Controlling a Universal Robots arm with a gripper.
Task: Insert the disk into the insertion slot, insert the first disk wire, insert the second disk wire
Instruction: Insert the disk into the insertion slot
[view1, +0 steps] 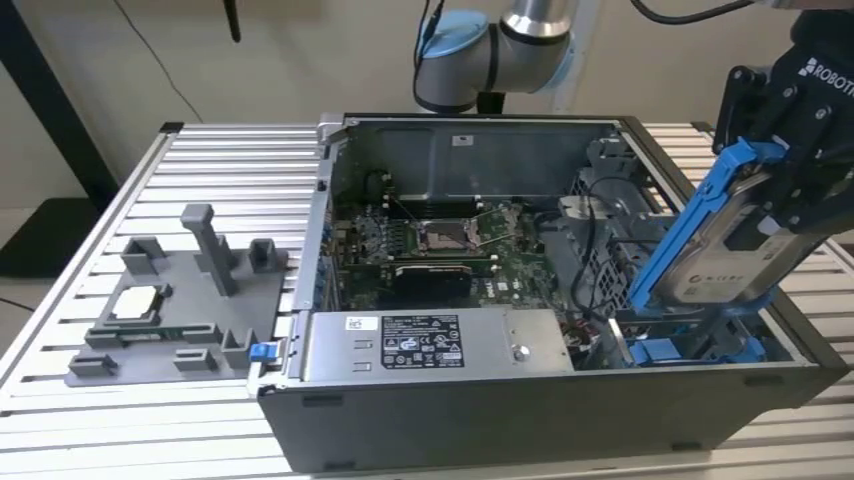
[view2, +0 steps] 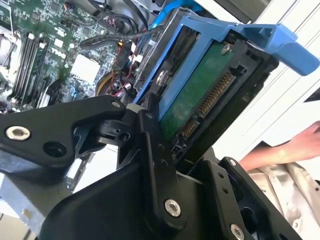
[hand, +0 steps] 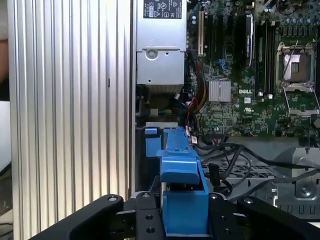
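The gripper (view1: 778, 185) is clenched on the disk (view1: 727, 250). The disk leans tilted, its lower end near the slot (view1: 694, 348).

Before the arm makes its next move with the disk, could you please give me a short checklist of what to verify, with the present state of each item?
1. Grip: the end effector is clamped on the disk: ok.
2. Disk seated flat in the insertion slot: not ok; it is tilted, upper end raised.
3. Lower end of the disk entered in the slot: cannot tell.
4. Loose cables clear of the slot: cannot tell.
5. Nobody near the arm: not ok; a person's hand shows in the second wrist view.
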